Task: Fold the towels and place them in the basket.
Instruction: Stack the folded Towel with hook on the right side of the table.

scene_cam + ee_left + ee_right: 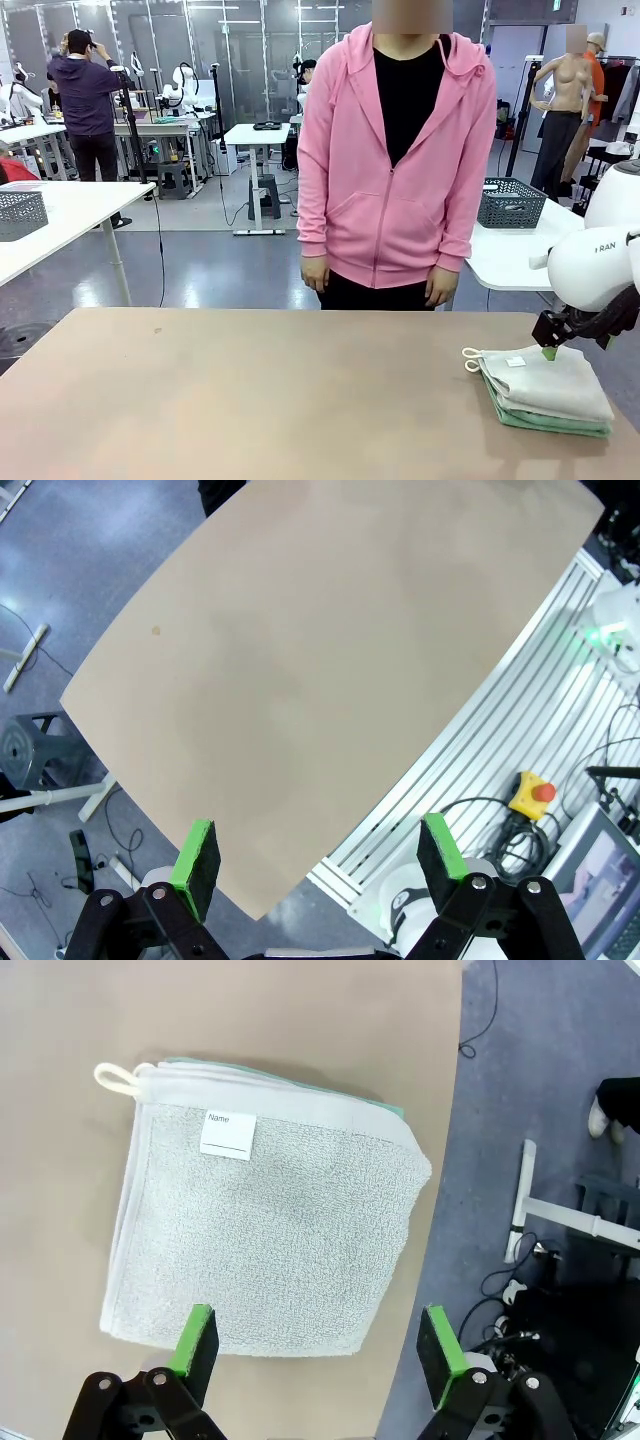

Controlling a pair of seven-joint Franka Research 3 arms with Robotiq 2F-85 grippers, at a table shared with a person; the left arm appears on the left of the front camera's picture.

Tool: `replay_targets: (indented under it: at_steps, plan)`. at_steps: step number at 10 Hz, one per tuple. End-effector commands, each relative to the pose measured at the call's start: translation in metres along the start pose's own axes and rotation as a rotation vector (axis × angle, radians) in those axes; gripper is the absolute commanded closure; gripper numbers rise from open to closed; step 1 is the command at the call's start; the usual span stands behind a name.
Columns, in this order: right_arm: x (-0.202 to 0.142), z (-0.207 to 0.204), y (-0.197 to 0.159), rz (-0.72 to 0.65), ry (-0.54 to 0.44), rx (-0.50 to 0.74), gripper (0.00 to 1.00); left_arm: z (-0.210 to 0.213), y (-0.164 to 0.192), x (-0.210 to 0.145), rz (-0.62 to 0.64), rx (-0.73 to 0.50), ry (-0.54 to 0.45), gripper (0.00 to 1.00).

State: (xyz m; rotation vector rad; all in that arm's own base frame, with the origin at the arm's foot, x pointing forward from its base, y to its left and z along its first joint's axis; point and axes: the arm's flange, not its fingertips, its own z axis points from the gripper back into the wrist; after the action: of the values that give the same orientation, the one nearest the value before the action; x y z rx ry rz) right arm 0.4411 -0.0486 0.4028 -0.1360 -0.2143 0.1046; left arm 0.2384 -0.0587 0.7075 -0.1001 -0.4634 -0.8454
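A small stack of folded terry-cloth towels (545, 390) is seen lying on the plain tan table (250, 400), close to its right edge on the robot's side. The top towel, a pale grey-white folded square (265, 1250) with a white name label (228, 1136) and a cream corner loop (115, 1076), is laid over a mint green towel (545, 422), of which a thin edge is shown beneath it. The right gripper (560, 345) is held just above the far right corner of the stack, and in its wrist view its green-padded fingers (195, 1345) are spread wide apart with nothing between them, the near edge of the top towel lying below the gap. The left gripper (320, 865) is likewise released, its green pads standing well apart over the bare table edge, with nothing grasped. At the far side of the table a person in a pink zip hoodie (395, 160) is seen standing, both hands hanging at the sides. A dark grey wire-mesh basket (512, 203) is placed on a white table (520, 255) behind the person, well apart from the towels.
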Motion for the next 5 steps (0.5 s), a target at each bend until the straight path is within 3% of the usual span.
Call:
replay_targets:
  at_steps: [1, 3, 5]
  plan:
    - [0.001, 0.001, -0.003, 0.009, -0.003, -0.001, 0.00, 0.000, 0.000, -0.001, -0.003, 0.009, 0.001, 0.00]
    - [0.000, 0.000, 0.000, 0.000, 0.000, 0.000, 0.00, 0.000, 0.000, -0.001, -0.003, 0.009, 0.001, 0.00]
    - [-0.021, 0.072, -0.015, 0.019, -0.022, 0.022, 0.00, 0.000, 0.000, -0.001, -0.003, 0.009, 0.001, 0.00]
